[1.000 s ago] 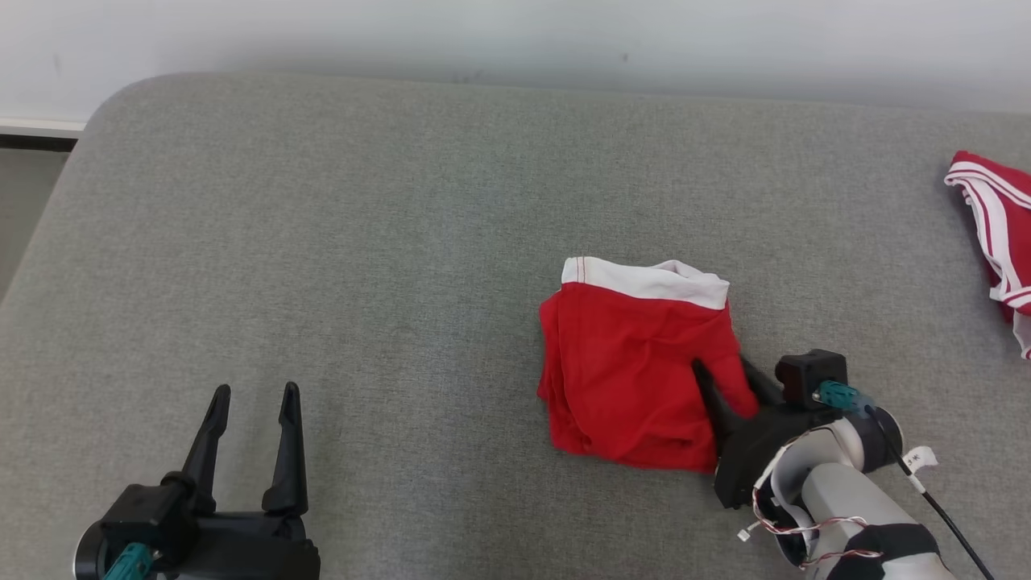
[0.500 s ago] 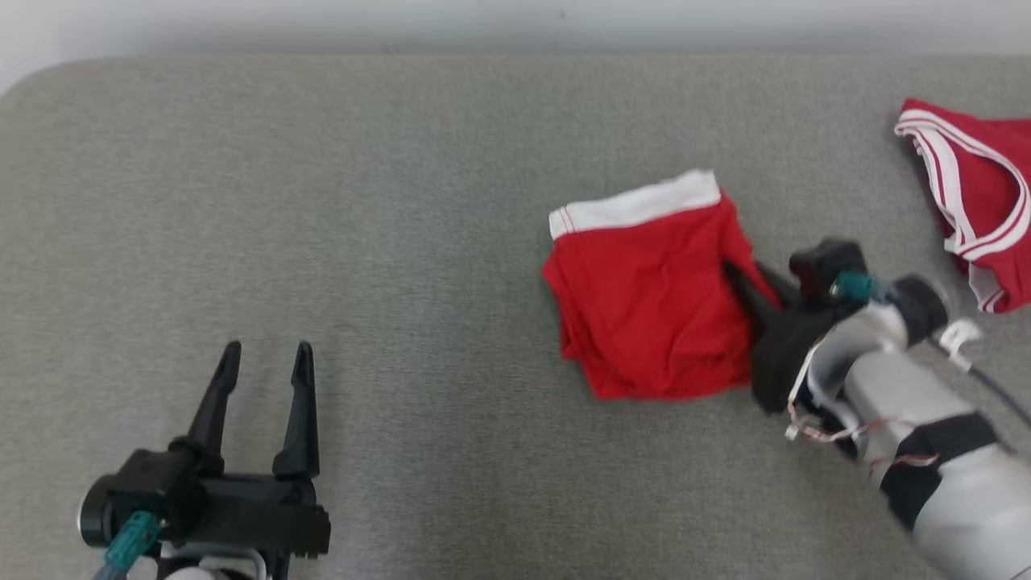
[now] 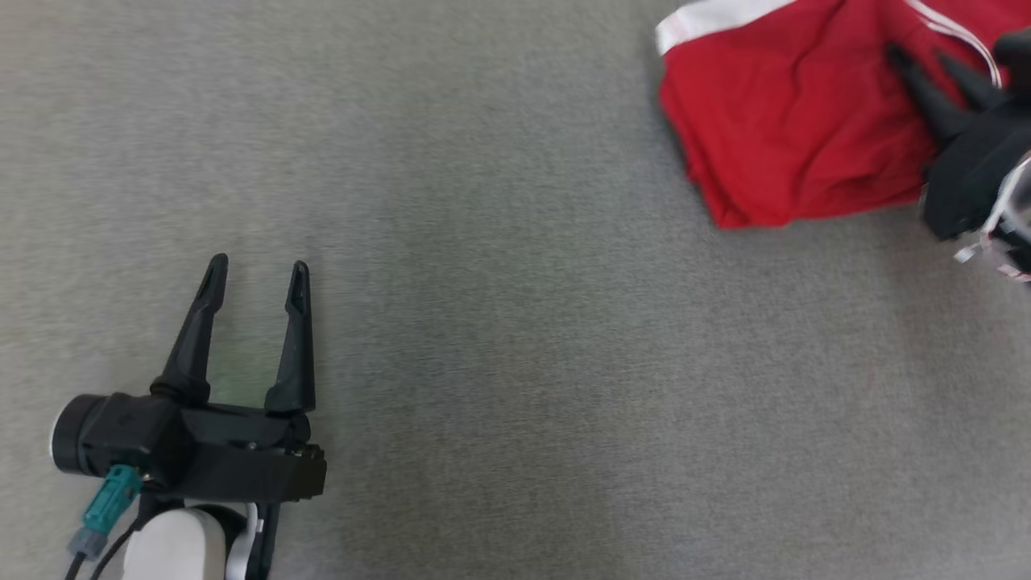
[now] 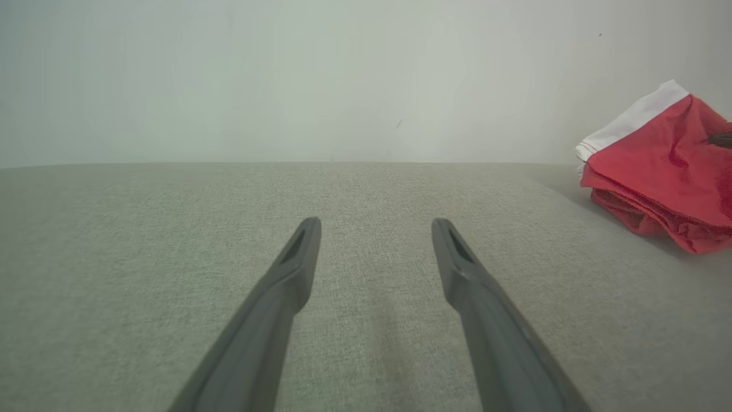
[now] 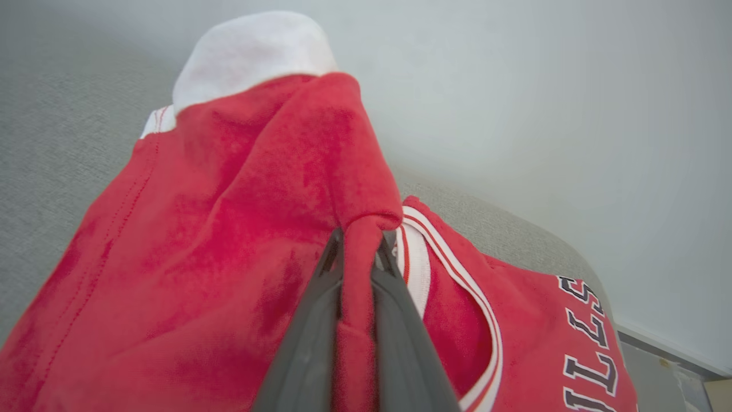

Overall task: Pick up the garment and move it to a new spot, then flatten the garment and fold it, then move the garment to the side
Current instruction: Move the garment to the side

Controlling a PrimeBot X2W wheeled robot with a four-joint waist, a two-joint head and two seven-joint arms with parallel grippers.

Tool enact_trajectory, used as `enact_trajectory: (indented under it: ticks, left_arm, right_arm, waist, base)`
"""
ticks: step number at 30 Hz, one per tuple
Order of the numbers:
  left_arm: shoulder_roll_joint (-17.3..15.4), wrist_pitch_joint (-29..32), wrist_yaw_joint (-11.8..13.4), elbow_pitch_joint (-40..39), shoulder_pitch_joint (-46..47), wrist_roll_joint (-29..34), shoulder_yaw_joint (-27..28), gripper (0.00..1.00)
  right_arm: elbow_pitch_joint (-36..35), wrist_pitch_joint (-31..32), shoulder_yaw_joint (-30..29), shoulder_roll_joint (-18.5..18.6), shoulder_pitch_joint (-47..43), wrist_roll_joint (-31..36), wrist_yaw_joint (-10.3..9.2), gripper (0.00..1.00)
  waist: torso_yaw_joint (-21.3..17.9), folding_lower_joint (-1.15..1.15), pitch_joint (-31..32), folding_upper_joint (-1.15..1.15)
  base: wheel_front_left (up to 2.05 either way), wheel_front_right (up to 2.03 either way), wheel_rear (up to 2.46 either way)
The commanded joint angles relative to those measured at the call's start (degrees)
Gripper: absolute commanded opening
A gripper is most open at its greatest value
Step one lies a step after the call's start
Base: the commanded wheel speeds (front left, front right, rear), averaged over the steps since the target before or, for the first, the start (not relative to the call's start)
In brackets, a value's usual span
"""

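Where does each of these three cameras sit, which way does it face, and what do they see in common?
Head view: on the head, looking down at the grey fabric surface; open left gripper lower left, right gripper upper right.
Left wrist view: on the left wrist, looking along its fingers across the surface toward the pale wall.
Right wrist view: on the right wrist, looking along fingers shut on the folded red garment, a lettered jersey beyond.
Shared: all three show that garment.

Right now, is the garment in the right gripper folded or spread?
Folded: the garment shows stacked layers along its edge; the right gripper pinches one fold.
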State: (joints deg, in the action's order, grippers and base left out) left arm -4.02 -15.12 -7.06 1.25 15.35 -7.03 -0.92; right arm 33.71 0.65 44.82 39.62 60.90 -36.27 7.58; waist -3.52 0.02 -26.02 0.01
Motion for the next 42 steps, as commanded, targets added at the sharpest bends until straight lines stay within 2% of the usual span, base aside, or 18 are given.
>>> enact_trajectory:
  ticks: [1,5,13,19,23,28,29,31,36,42]
  left_arm:
    - [-0.7,0.0,-0.1,-0.5,1.0,0.2,0.1,1.00]
    - [-1.6,0.0,-0.1,-2.2,1.3,0.8,0.1,1.00]
    - [-3.9,0.1,-0.3,-6.9,1.8,1.9,-1.3,1.00]
    - [-4.8,0.7,-0.3,-9.0,1.4,1.9,-2.3,1.00]
    - [-5.3,1.1,-0.3,-9.6,1.2,1.7,-2.5,1.00]
    - [-5.8,1.2,0.0,-9.4,1.5,1.4,-2.2,1.00]
    - [-5.9,1.2,0.1,-9.3,1.5,1.3,-2.2,1.00]
    - [-6.0,1.1,0.3,-9.0,1.6,1.3,-2.1,1.00]
    - [-6.0,0.9,0.8,-7.9,1.6,1.0,-1.7,1.00]
    - [-5.9,0.5,1.6,-6.4,-0.4,0.2,-0.7,1.00]
  right_arm:
    - [-0.6,0.5,-0.1,1.0,0.9,-0.8,-0.20,0.00]
    - [-1.2,2.4,-1.3,4.7,3.3,-3.2,-0.20,0.00]
    - [0.7,7.1,-1.8,11.9,8.8,-6.5,-0.20,0.00]
    - [3.8,9.5,2.1,15.8,13.5,-5.8,-0.20,0.00]
    - [5.8,9.6,5.4,17.1,16.1,-4.9,-0.20,0.00]
    - [8.5,7.8,8.7,16.5,19.6,-3.9,-0.20,0.00]
    - [9.2,7.2,9.2,16.3,20.1,-3.3,-0.20,0.38]
    - [10.6,6.2,10.5,15.8,21.0,-2.2,-0.20,1.00]
    - [12.7,3.1,12.5,15.0,23.9,0.8,-0.20,1.00]
    - [14.6,-5.2,11.8,10.8,25.6,1.5,-0.20,1.00]
  waist:
    - [-5.0,-0.02,-4.9,-0.01]
    - [-6.8,-0.02,-6.6,-0.01]
    - [-7.8,-0.02,-10.3,-0.01]
    - [-7.5,-0.02,-11.9,-0.01]
    - [-7.1,-0.02,-12.5,-0.01]
    - [-6.7,-0.02,-13.4,-0.01]
    - [-6.7,-0.02,-13.4,-0.01]
    - [-6.5,-0.02,-13.6,-0.01]
    - [-6.5,-0.02,-12.8,-0.01]
    - [-7.0,-0.02,-9.0,-0.01]
  base:
    - [0.00,0.00,0.00]
    - [0.00,0.00,0.00]
    - [0.00,0.00,0.00]
    - [0.00,0.00,0.00]
    - [0.00,0.00,0.00]
    - [0.00,0.00,0.00]
    - [0.00,0.00,0.00]
    - [0.00,0.00,0.00]
    - [0.00,0.00,0.00]
    - [0.00,0.00,0.00]
